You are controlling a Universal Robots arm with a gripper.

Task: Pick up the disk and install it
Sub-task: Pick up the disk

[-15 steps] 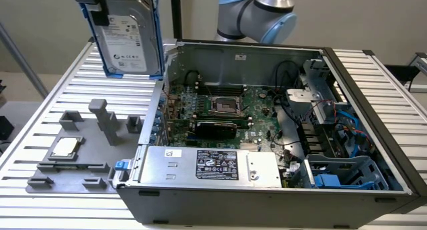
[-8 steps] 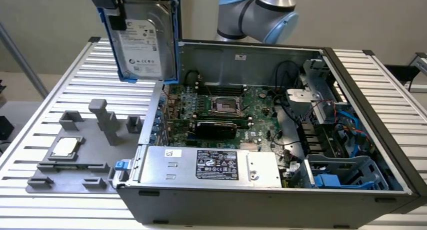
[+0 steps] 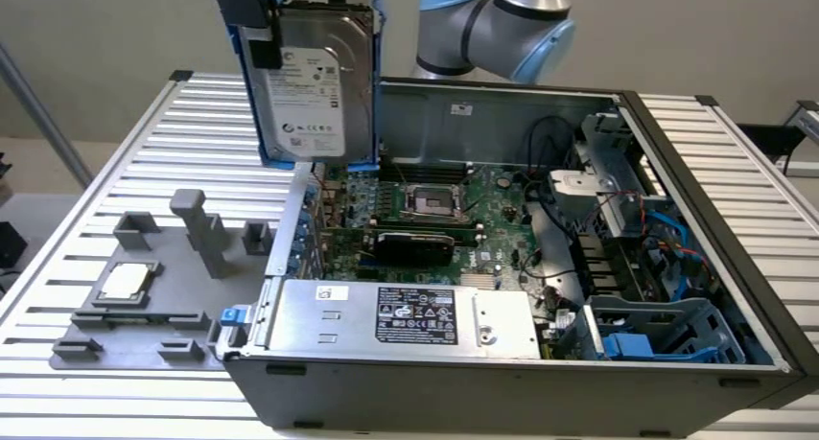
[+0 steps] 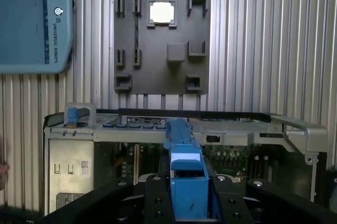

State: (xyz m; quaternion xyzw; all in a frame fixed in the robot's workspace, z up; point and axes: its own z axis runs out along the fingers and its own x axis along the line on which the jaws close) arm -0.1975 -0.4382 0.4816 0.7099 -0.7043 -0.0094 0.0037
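- Blue plastic frames the disk [image 3: 314, 85], which hangs upright in the air above the far left corner of the open computer case [image 3: 512, 392]. Its white label faces the exterior camera, and it is well clear of the boards below.
- The hand [image 4: 190, 197] pinches the disk by its carrier. In the wrist view we see black fingers [image 4: 156, 205] pressed against both sides of the blue edge, so we judge the grip firm and roughly centred.
- The pick looks done. As we read it, the step in hand is the carry toward a seat inside the case.
- The case lies on its side on the slatted metal worktop [image 3: 128, 162]. Inside it, the motherboard [image 3: 435, 210] fills the middle and a silver power supply box [image 3: 397, 315] sits against the near wall. A blue drive cage [image 3: 646, 330] occupies the near corner on the exterior view's right.
- We take that cage for the likely seat, though we cannot tell this for certain.
- To do the carry well, we would keep the disk high over the case rim and the loose cables [image 3: 563, 220] and move it slowly, without twisting it in the fingers.
- We would also square the carrier's edges to the bay before any descent, since a tilted entry could jam the plastic.
- A grey fixture plate [image 3: 173, 296] with a small square chip [image 3: 126, 282] rests on the worktop on the exterior view's left of the case, apart from this work.
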